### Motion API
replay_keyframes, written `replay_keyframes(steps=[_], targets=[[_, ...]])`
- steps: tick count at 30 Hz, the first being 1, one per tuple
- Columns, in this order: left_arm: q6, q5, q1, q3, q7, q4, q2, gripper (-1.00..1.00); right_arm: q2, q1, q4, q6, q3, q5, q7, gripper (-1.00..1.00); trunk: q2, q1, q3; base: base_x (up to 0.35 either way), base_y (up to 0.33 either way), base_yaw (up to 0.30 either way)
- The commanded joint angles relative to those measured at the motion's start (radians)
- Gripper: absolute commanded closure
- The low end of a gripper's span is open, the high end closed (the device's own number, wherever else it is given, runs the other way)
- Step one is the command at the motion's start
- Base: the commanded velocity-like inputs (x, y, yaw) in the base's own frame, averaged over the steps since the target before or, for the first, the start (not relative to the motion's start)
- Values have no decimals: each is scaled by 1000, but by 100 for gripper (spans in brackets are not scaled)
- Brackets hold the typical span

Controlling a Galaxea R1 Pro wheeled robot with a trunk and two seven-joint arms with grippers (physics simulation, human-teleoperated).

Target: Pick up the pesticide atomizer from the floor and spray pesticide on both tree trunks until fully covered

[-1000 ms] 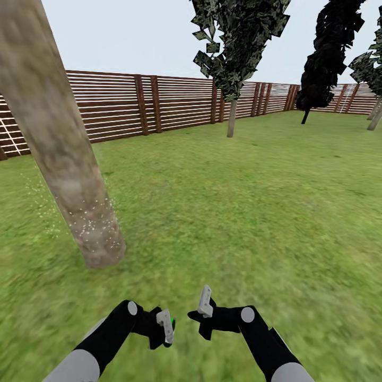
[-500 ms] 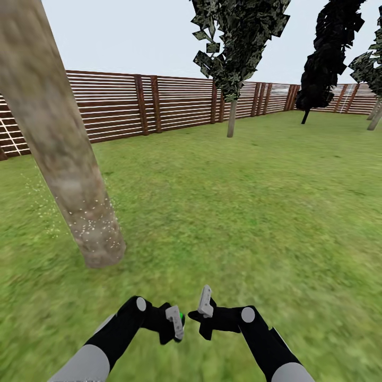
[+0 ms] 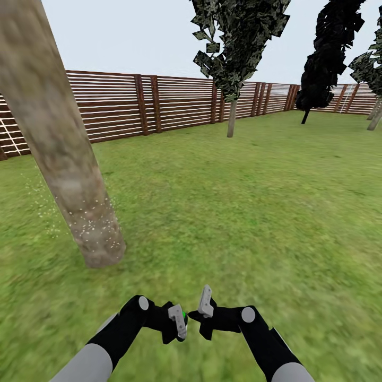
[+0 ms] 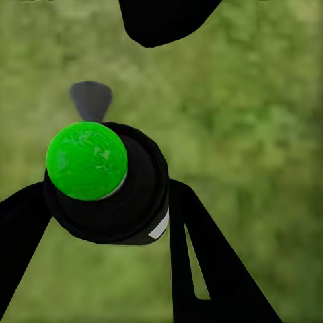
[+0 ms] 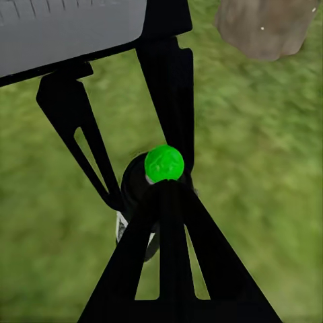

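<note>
- Clearly the left gripper [image 3: 179,321] is pinching the pesticide atomizer [image 4: 108,182], its black fingers [image 4: 202,262] pressed against either side of the round dark body, so the sprayer is off the floor [image 3: 239,212] and carried low in front of the robot
- The atomizer's green cap [image 4: 86,160] faces the left wrist camera and a small grey nozzle sticks out beyond it, which suggests the sprayer is gripped around its body so that the top stays free to work
- From the head the atomizer shows as no more than a speck of green at the left fingers, just beside the right gripper [image 3: 204,313]
- The right gripper sits close to the left one; in the right wrist view the green cap lies just past its black fingers [image 5: 168,249], which look drawn together, though whether they touch the sprayer cannot be told
- The near tree trunk [image 3: 58,143] stands ahead and to the left, its lower part flecked with pale dots; the flecks thin out higher up, so coverage seems unfinished
- The second tree [image 3: 232,116] stands well apart by the wooden fence [image 3: 116,106], its trunk apparently unsprayed, so the task looks well short of done
</note>
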Motion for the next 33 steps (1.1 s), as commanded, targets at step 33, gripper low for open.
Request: replay_keyframes(steps=[33], targets=[[-37,-4,-1,6,3,41,57,100,-2,0,3,0,-2,1,0,100,0,0,0,0,0,0]])
